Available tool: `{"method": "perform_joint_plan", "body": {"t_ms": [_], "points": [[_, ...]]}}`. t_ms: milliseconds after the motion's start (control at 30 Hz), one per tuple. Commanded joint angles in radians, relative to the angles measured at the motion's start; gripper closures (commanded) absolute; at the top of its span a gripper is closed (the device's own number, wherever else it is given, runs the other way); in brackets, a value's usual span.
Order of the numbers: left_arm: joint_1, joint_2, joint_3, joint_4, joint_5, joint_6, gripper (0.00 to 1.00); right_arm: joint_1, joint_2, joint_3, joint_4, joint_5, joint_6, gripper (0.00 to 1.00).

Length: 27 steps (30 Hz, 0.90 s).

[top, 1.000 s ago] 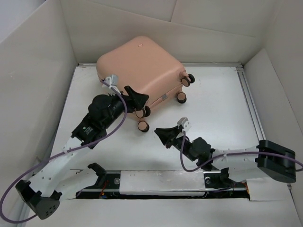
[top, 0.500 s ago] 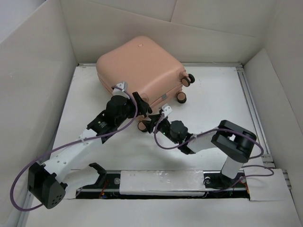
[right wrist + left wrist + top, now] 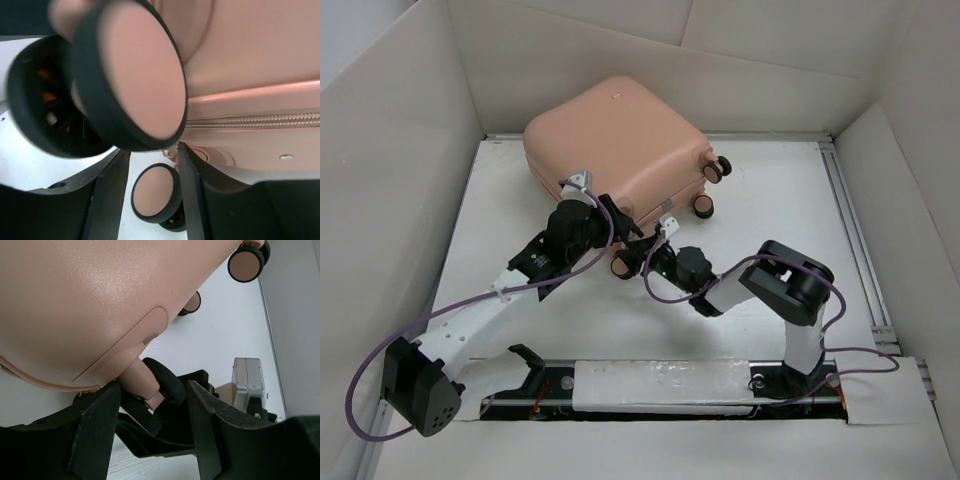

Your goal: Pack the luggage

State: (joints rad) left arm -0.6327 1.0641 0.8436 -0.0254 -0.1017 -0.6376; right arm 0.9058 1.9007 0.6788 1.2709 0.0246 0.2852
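Top view just gives us the big picture: the left end effector [image 3: 620,220] is tucked against the 6 o'clock edge of the luggage [image 3: 620,135]. The right end effector [image 3: 638,255] sits just beside it, by the near caster [image 3: 620,265].

The left wrist view adds more. Its fingers [image 3: 95,425] straddle a caster stem [image 3: 142,382], partly closed, but we can't tell if they actually pinch it. On the right wrist view the fingers [image 3: 107,200] stand narrowly parted with nothing between them, and there's a blurry wheel [image 3: 135,75] just past the tips.

The luggage lies zipped up around 11 o'clock on the surface [image 3: 780,230], close to the back wall [image 3: 670,70]. We've got loads of free room from 2 to 5 o'clock.

A second ago the right end effector was higher up, near the middle of the surface. It's swung in since, and the luggage hasn't budged.
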Motion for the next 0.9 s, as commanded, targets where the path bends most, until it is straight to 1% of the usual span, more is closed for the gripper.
{"method": "perform_joint_plan", "body": {"t_ms": [0,67,133,233,300,433,567,600,667,800,833,867], "points": [[0.002,0.017,-0.001,0.084,0.019,-0.013,0.51,-0.031,0.032,0.039,0.232,-0.052,0.049,0.53],[0.002,0.017,-0.001,0.096,0.03,-0.013,0.54,-0.031,0.044,0.039,0.274,-0.034,0.058,0.53],[0.002,0.027,-0.011,0.107,0.039,-0.013,0.54,-0.031,0.067,0.039,0.326,-0.025,0.071,0.53],[0.002,0.027,-0.011,0.116,0.039,-0.013,0.6,-0.051,0.103,0.048,0.392,-0.066,0.104,0.53],[0.002,0.027,-0.011,0.116,0.039,-0.013,0.61,-0.06,0.135,0.059,0.476,-0.104,0.144,0.57],[0.002,0.027,-0.011,0.116,0.039,-0.013,0.61,-0.079,0.169,0.085,0.539,-0.146,0.192,0.58],[0.002,0.027,-0.011,0.102,0.03,-0.013,0.61,-0.079,0.126,0.064,0.539,-0.166,0.192,0.53],[0.002,0.027,-0.011,0.102,0.02,-0.013,0.61,-0.079,0.112,0.044,0.539,-0.166,0.192,0.5],[0.002,0.027,-0.011,0.102,0.029,-0.013,0.61,-0.079,0.08,0.028,0.539,-0.166,0.18,0.48],[0.002,0.027,-0.011,0.113,0.039,-0.013,0.61,-0.079,0.055,0.028,0.539,-0.196,0.18,0.48],[0.002,0.027,-0.011,0.113,0.039,-0.013,0.61,-0.079,0.055,0.028,0.539,-0.207,0.18,0.55],[0.002,0.027,-0.021,0.113,0.039,-0.013,0.61,-0.079,0.055,0.037,0.539,-0.207,0.18,0.57]]}}
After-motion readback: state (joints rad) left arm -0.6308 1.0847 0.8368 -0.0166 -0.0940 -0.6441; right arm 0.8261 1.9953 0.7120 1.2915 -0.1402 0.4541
